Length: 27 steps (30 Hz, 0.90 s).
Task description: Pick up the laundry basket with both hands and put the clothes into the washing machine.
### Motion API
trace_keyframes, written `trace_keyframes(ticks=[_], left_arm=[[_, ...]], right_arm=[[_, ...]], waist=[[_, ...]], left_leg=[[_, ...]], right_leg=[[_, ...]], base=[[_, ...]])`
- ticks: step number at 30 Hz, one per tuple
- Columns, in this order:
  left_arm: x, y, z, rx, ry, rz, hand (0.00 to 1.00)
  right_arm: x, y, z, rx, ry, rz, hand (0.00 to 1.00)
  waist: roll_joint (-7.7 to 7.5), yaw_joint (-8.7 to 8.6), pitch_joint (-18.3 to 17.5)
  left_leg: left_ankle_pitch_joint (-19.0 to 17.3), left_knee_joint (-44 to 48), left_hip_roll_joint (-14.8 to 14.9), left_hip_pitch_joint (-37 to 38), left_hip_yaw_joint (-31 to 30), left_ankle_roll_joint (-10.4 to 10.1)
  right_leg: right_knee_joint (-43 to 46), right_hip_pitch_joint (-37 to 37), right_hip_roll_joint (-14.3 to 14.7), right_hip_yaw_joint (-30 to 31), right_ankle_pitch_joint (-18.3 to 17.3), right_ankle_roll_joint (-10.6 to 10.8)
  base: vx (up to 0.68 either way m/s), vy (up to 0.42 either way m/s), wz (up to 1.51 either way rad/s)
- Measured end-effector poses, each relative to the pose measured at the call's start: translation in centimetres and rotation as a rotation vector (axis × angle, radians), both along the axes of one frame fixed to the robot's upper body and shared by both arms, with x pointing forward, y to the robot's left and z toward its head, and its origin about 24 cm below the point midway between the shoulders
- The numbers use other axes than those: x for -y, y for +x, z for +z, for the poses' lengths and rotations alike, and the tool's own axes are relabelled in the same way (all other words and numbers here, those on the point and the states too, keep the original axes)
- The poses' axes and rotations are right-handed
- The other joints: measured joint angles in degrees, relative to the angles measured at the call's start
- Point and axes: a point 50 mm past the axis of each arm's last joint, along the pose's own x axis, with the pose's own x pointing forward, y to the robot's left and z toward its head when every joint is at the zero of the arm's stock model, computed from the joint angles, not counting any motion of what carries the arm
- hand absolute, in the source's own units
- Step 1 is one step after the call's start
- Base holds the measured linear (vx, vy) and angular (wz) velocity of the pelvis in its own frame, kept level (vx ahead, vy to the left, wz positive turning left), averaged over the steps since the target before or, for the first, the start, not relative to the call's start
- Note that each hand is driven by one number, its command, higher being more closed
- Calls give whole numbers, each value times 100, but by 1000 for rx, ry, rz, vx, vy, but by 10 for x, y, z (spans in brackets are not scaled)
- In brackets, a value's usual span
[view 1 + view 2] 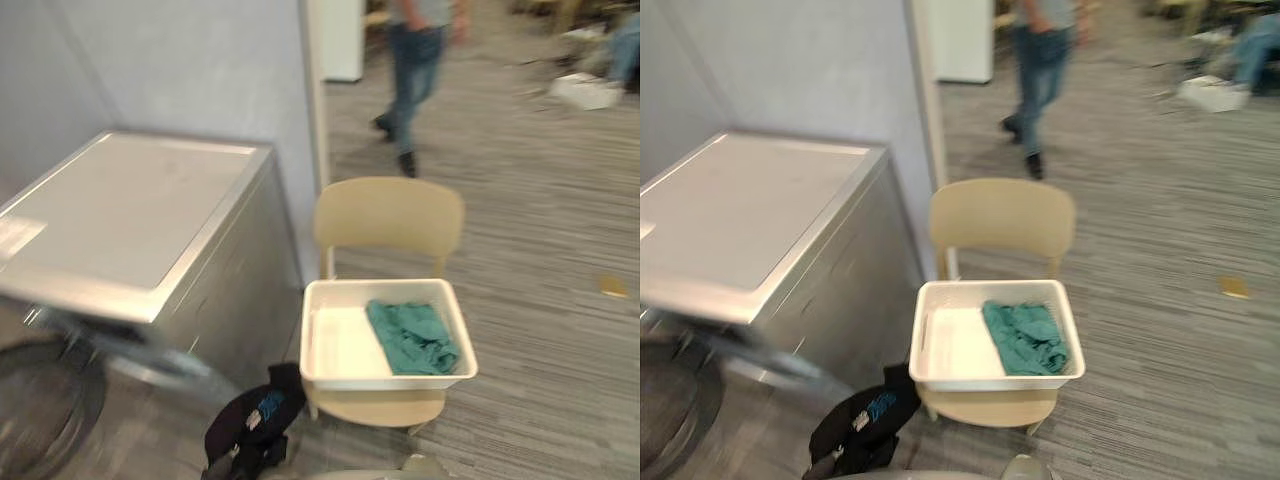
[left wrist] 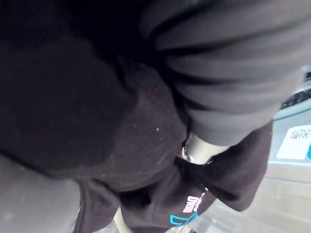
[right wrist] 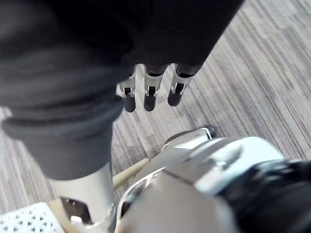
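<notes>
White plastic laundry basket: rectangular, latticed walls, stood on the seat of a beige chair; neither hand touched it. Contents: teal clothes, one crumpled heap lying against the basket's right wall, with the left half of the basket's bottom showing white.

Beige chair: backrest on the far side, seat almost covered by the basket, set just beside the right flank of the washing machine.

Silver-grey washing machine: stood to the robot's left against a pale wall, flat top facing up. A dark round shape low at its front was perhaps the door, too blurred to be sure.

Left hand: dark ribbed cover low in the head views, between the machine's front corner and the chair, near the basket's near-left corner but apart from it. It was closed.

Right hand: hung over the grey striped floor, fingers straight, side by side, pointing down, holding nothing. A latticed white corner of the basket showed close by in its wrist view.

Other items: a person in blue jeans and dark shoes, mid-stride at the far side, well apart from the chair; a white object on the floor at the far right; a small yellowish scrap on the floor to the right of the chair
</notes>
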Motion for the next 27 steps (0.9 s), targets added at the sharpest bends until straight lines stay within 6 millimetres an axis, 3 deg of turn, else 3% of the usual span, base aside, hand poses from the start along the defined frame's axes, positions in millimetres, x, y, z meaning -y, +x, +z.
trace_keyframes(ticks=[1, 4, 5, 7, 9, 10, 12, 13, 16, 20, 22, 24, 25, 26, 27], left_arm=[[-4, 1, 1, 2, 12, 6, 100], [-2, 6, 1, 4, 15, 23, 100], [-4, 10, 2, 12, 22, 20, 100], [-5, 9, 2, 3, 25, 8, 100], [-2, 6, -1, -20, 17, -19, 100], [6, 5, -3, -37, 1, -60, 100], [1, 11, -2, -43, 28, -160, 100], [-1, 13, -1, -45, 43, -207, 100], [-4, 17, 1, -46, 67, -286, 100], [1, 19, 1, -28, 59, -296, 100], [8, 17, -1, -29, 38, -291, 100], [7, 10, -2, -46, 37, -286, 100], [7, 8, -2, -52, 37, -285, 100], [-1, 4, -2, -62, 54, -278, 100], [-8, 3, -1, -64, 68, -260, 100]], right_arm=[[-1, 13, 2, 29, -3, 8, 0], [-5, 33, 4, 82, 5, 11, 0], [-5, 30, 3, 85, 18, -27, 0], [-2, 26, 3, 88, 24, -90, 0], [2, 18, 2, 74, 28, -154, 0], [8, 13, 1, 60, 27, -188, 0], [-8, 4, -5, 23, 86, -216, 0], [-11, -2, -7, 1, 104, -247, 0], [-17, -7, -9, -23, 127, -245, 0], [-8, -1, -7, -13, 106, -219, 0], [-3, 4, -5, 1, 91, -203, 0], [-1, 1, -4, -2, 82, -199, 0], [0, 2, -3, 4, 76, -181, 0], [-3, 7, -3, 23, 83, -156, 0], [-8, 10, -3, 31, 97, -141, 0]], waist=[[-31, -18, 17], [-33, -30, 17], [-24, -41, 3], [-14, -57, -19], [119, -136, -153], [277, -263, -283], [145, -422, -339], [77, -388, -369], [-49, -340, -420], [-5, -291, -408], [6, -256, -294], [7, -266, -271], [57, -289, -270], [132, -294, -251], [60, -301, -269]], left_leg=[[94, -96, 164, -47, 396, 51], [-385, 1556, 789, -352, 1438, 507], [-386, 1913, 1133, -176, 1676, 508], [-387, 2064, 1436, 33, 1786, 510], [-95, 1383, 1588, 324, 1909, 452], [-114, 592, 1419, 457, 1881, -23], [-127, -45, 1136, 410, 1810, -124], [-110, -275, 994, 465, 1803, -332], [-145, -396, 719, 582, 1812, -376], [-257, -430, 464, 555, 1859, -251], [-353, -377, 228, 428, 1705, -120], [-474, -290, 187, 353, 1473, -10], [-507, -233, 248, 306, 1258, -7], [-509, -139, 413, 185, 988, -10], [-509, -104, 438, 96, 846, -11]], right_leg=[[-63, -31, -74, -265, 60, -128], [-134, 153, -165, -910, 144, -239], [-324, 341, -196, -1215, 281, -203], [-533, 440, -235, -1482, 449, -151], [-899, 484, -199, -1711, 742, -18], [-1201, 435, -60, -1718, 973, 98], [-1776, 452, 50, -1495, 1376, 160], [-2097, 571, 43, -1499, 1624, 157], [-2353, 784, -144, -1477, 1868, 177], [-2290, 689, -429, -1395, 2000, 369], [-1991, 618, -761, -1445, 1999, 367], [-1684, 607, -875, -1241, 1962, 91], [-1379, 523, -767, -677, 1949, -518], [-906, 288, -292, 641, 1430, -681], [-807, 235, 11, 1178, 1018, -494]], base=[[-117, -157, 98], [-93, -74, 104], [-130, 2, 105], [-107, 157, 99], [-69, 264, 95], [-31, 204, 79], [-88, 310, 106], [-74, 285, 70], [-42, 211, 16], [-106, 105, 2], [-131, 118, 37], [-104, 97, 63], [-42, 86, 83], [-26, 60, 85], [-19, -30, 79]])
